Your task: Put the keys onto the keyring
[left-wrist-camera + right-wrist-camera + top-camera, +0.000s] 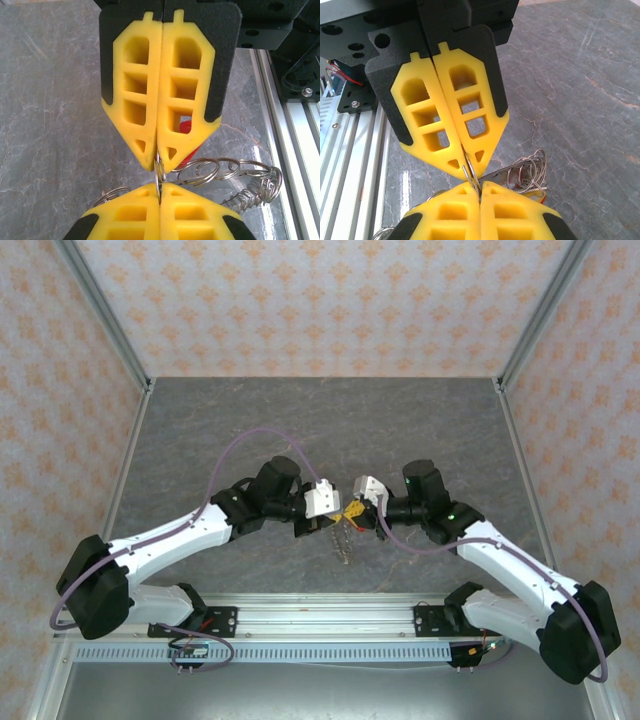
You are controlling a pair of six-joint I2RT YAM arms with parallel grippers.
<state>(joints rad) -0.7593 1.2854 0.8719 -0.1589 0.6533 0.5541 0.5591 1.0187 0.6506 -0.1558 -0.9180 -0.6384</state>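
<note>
Silver wire is the main thing to look at. The keyring (160, 174) is a thin loop seen edge-on, and it's pinched from both sides at once.

In the left wrist view, the left gripper (160, 194) sits at the bottom. Its yellow fingers (125, 217) are pressed flat together and the loop runs straight into the seam at the tips, so it's clamped on the keyring. The right gripper (159, 161) faces it tip to tip from above, with its fingers squeezed together the same way on the other side of that loop. There's barely a gap between the two sets of tips, just that sliver of wire.

Hanging off the keyring toward the near edge is a tangle of extra rings (227, 172) with a springy coil (250, 196) at the end of it. I can't tell if any of it touches the table (200, 440).

As for the keys, a red key (191, 150) peeks out from behind the right gripper's fingers, right next to the pinch point. Whether it's threaded on anything is impossible to say from here. I can't make out a yellow one against all that yellow plastic.

From overhead the two arms meet nose to nose around the middle of the grey stone-look table — about halfway between the left and right edges, and a bit closer to the near edge than the far one.
</note>
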